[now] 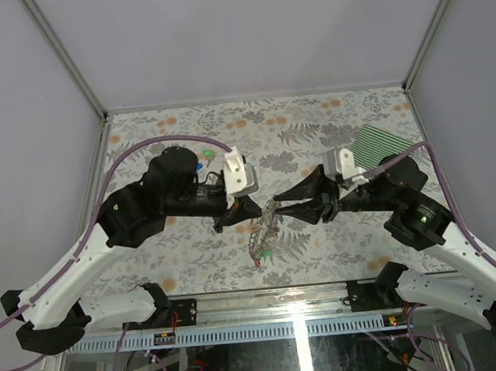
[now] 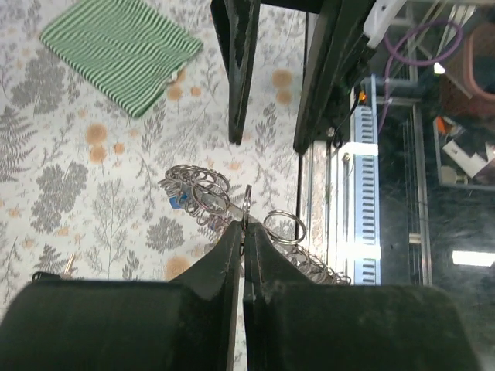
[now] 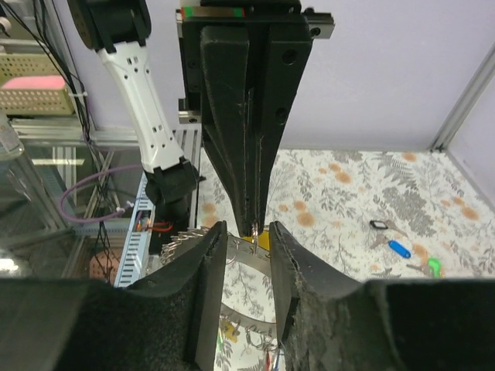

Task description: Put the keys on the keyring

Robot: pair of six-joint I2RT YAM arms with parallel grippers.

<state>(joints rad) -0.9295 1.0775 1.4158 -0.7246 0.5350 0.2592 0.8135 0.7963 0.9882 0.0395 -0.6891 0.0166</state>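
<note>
Top view: left hand (image 1: 252, 209) and right hand (image 1: 285, 207) stood tip to tip over mid-bench (image 1: 329, 118); keyring (image 1: 265, 229) at 6 o'clock of the gap between them; a green-headed key (image 1: 265, 253) at its lower end.

Left wrist view: left hand's two fingers together, clamped on the thin edge of the keyring, which stood edge-on; a tangle of small wire rings (image 2: 197, 192) touched it at 9 o'clock, with a blue key head (image 2: 176, 202) among them.

Right wrist view: right hand's fingers (image 3: 209, 263) apart, straddling the pinched metal; contact unclear; loose keys (image 3: 398, 248) with black, blue and green heads lay on the bench at 4 o'clock, well apart from the hands.

Green striped cloth (image 1: 383, 145) at 2 o'clock in the top view.
</note>
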